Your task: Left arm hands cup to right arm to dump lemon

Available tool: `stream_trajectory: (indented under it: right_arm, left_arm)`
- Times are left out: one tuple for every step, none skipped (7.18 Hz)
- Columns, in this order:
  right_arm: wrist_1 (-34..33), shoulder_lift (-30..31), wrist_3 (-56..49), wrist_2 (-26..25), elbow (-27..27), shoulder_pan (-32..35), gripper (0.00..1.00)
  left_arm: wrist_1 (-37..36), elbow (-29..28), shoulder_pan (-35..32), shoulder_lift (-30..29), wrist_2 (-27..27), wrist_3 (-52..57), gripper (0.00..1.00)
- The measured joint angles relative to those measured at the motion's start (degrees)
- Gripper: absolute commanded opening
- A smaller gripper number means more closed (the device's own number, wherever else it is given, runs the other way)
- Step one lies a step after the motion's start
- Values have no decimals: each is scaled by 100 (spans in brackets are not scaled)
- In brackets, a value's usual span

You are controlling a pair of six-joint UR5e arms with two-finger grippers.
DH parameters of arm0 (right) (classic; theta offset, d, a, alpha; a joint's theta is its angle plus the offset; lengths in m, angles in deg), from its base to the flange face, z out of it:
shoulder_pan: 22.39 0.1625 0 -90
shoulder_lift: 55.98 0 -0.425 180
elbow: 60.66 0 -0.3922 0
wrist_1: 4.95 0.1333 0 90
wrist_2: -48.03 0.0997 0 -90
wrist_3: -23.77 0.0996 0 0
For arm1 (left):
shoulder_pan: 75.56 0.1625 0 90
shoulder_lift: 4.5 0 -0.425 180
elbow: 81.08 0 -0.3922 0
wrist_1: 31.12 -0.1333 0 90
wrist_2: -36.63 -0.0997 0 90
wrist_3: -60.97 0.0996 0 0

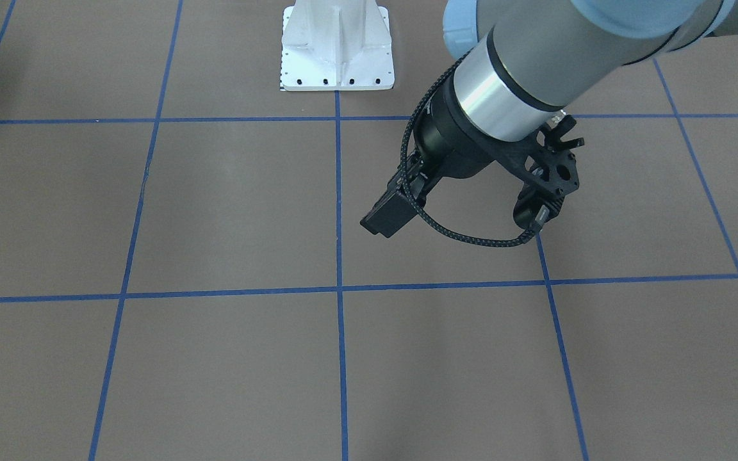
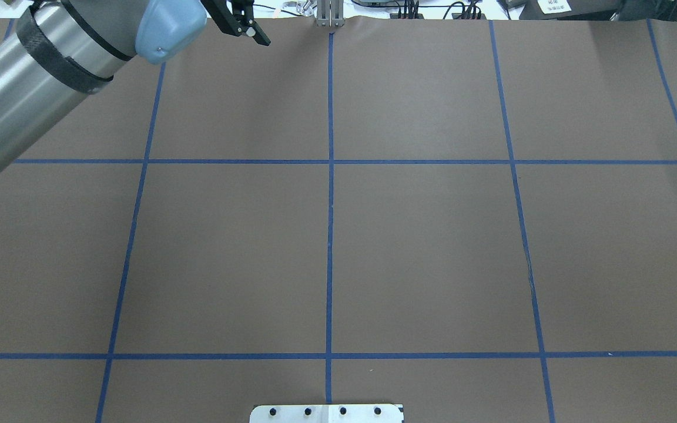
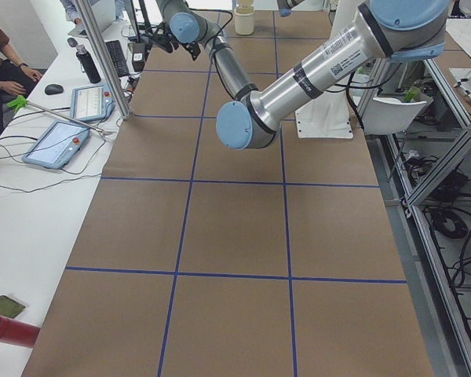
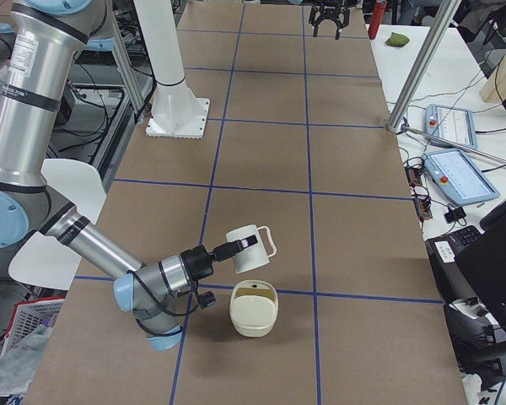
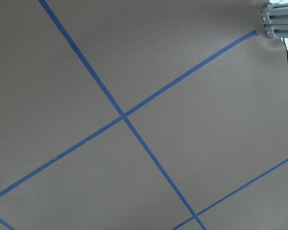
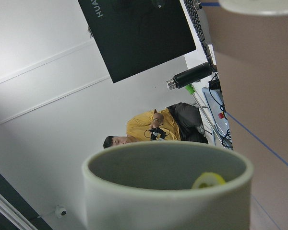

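Robotics lab; taped-grid table (image 2: pixel 421 235), teach pendant (image 3: pixel 56 145).

Overhead, front cameras face each other, high over counter (image 2: pixel 421 247); both show white base (image 2: pixel 327 413): 6 o'clock overhead, 12 o'clock front.

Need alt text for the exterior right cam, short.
The near right arm holds a white cup tipped sideways at its tool, close by a cream container on the brown gridded table. The left arm's tool hangs at the table's far end.
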Motion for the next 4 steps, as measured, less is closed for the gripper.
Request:
stream_trajectory:
  right_arm:
    - [4, -12, 157, 2, 2, 73, 0]
    - [5, -22, 292, 3, 3, 124, 0]
    - [7, -30, 382, 3, 3, 148, 0]
    - [11, -36, 430, 4, 4, 160, 0]
  left_arm:
    - [0, -6, -2, 0, 0, 1, 100]
    - [0, -4, -1, 0, 0, 2, 100]
    - [0, 0, -1, 0, 0, 2, 100]
    - [0, 3, -3, 0, 0, 2, 100]
